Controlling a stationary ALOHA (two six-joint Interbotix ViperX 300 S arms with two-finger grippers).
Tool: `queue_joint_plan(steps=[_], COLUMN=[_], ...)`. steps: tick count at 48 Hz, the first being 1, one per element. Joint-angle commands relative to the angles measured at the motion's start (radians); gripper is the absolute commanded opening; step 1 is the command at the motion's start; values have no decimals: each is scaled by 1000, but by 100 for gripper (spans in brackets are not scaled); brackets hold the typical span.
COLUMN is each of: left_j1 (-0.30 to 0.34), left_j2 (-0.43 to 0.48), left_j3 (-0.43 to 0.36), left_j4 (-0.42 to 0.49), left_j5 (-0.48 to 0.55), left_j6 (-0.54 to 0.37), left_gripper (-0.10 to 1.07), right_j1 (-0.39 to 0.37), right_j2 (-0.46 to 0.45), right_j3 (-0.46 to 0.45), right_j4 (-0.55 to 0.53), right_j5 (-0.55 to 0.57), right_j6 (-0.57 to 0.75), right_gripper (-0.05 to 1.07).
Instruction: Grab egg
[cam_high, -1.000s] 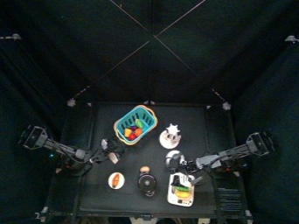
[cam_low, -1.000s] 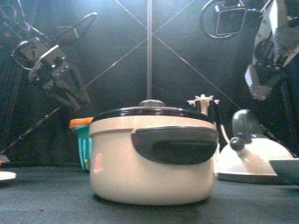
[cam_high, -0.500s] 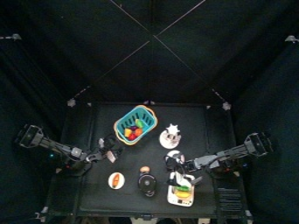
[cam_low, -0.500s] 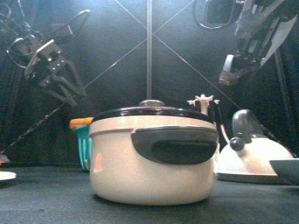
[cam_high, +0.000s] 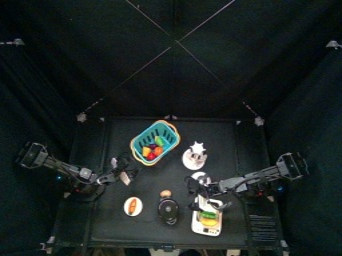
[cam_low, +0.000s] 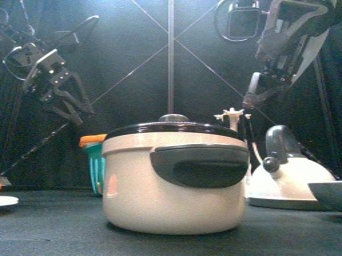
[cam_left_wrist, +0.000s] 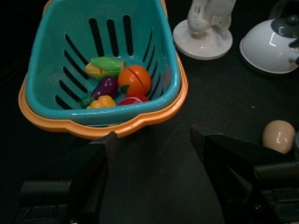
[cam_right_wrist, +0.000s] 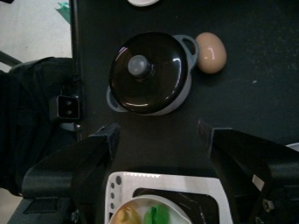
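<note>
The left arm comes in from the left side, bent at the elbow, its pincer (cam_left_wrist: 152, 153) raised above the tabletop with both jaws spread apart and nothing between them. The right arm reaches in from the right side, held high and angled downward. Its pincer (cam_right_wrist: 163, 144) stands fully spread, jaws wide and empty.

One small tan-brown egg (cam_right_wrist: 209, 52) out there, one teal basket with an orange rim (cam_left_wrist: 105, 66), one cream cooking pot with a black lid (cam_low: 177, 175), one white kettle (cam_low: 287, 168), and two black robot arms.
</note>
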Motion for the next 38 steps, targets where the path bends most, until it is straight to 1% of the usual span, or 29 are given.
queue_joint_plan(steps=[1, 22, 33, 38], left_j1=[2, 2, 8, 8], left_j2=[2, 2, 2, 2], left_j3=[-11, -6, -3, -2], left_j4=[-2, -3, -6, -15], left_j5=[3, 3, 3, 3], left_j6=[0, -2, -2, -2], left_gripper=[99, 99, 99, 99], right_j1=[-5, -6, 2, 0], right_j2=[-11, -2, 54, 97], right_j3=[-25, -25, -43, -80], right_j4=[0, 0, 0, -5], right_j5=[-9, -14, -40, -48], right_j6=[2, 3, -2, -12], right_gripper=[101, 100, 101, 100])
